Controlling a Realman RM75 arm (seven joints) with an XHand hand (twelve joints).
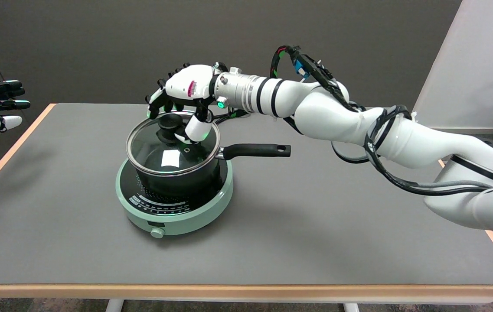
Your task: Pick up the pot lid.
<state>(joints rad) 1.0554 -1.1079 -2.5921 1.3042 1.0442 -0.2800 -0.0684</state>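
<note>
Right hand (184, 93) poised palm-down directly over the black knob (169, 124) of the glass pot lid (172, 145). Its fingers (154, 105) curl downward on the far and left sides of the knob, while the thumb (195, 128) descends on the near right side, its tip close against the knob's base. Whether the digits actually press on the knob cannot be resolved from this angle; the hand appears cupped around it rather than clamped, so its grip remains undetermined.

The pot lid lies immediately beneath the hand, seated level on the rim of a black saucepan (181, 180). The saucepan's long black handle (257, 150) extends from below the hand toward the robot's forearm side. A white rectangular light reflection shows on the glass, just on the near side of the thumb.

The saucepan stands on a round mint-green induction hob (177, 214), whose control dial (157, 232) faces the near edge, well below the hand. The hob rests on the grey worktop (315, 225), bordered with a pale wooden edge.
</note>
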